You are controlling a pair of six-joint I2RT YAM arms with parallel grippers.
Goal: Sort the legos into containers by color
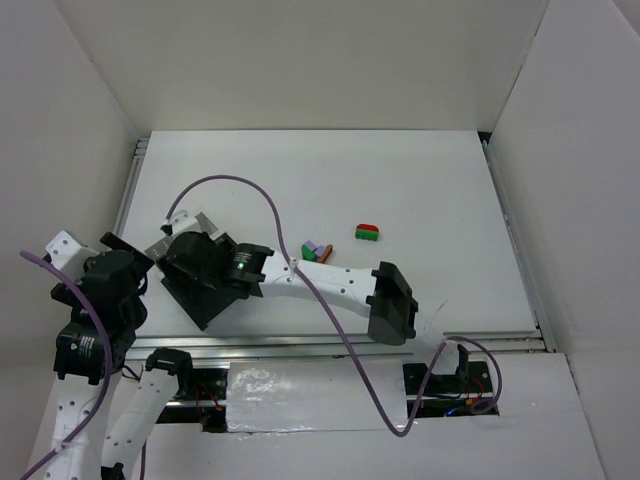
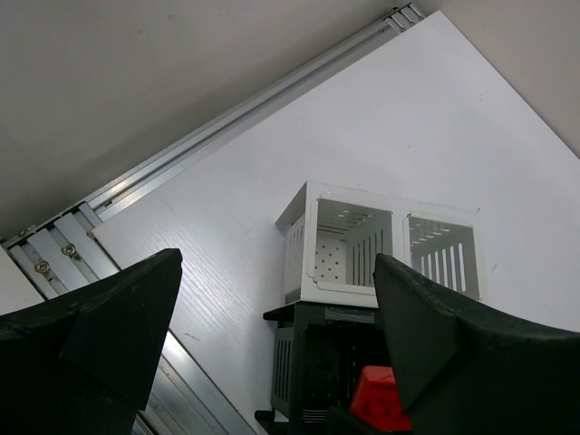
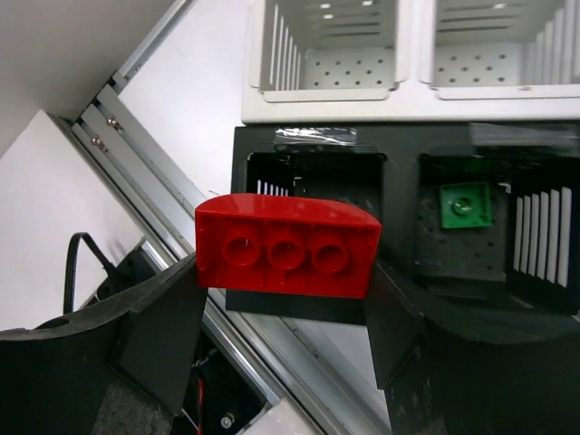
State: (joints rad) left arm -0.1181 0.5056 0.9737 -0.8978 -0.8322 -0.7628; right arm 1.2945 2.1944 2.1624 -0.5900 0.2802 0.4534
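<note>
My right gripper (image 3: 286, 283) is shut on a red lego (image 3: 286, 245), its underside tubes facing the camera. It holds the brick above the near left compartment of the black box (image 3: 399, 156). A green lego (image 3: 465, 205) lies in the compartment to the right. In the top view the right gripper (image 1: 190, 258) hangs over the black box (image 1: 205, 305). My left gripper (image 2: 276, 299) is open and empty just left of the box (image 2: 299, 362), and the red lego (image 2: 379, 399) shows there too. Two small lego stacks lie on the table: red-green (image 1: 367, 232) and lilac-green (image 1: 317, 250).
Two pale perforated square compartments (image 3: 399, 54) adjoin the black box on its far side, seen also in the left wrist view (image 2: 381, 245). An aluminium rail (image 2: 181, 154) runs along the table's left edge. A purple cable (image 1: 270, 210) arcs over the right arm. White walls surround the table.
</note>
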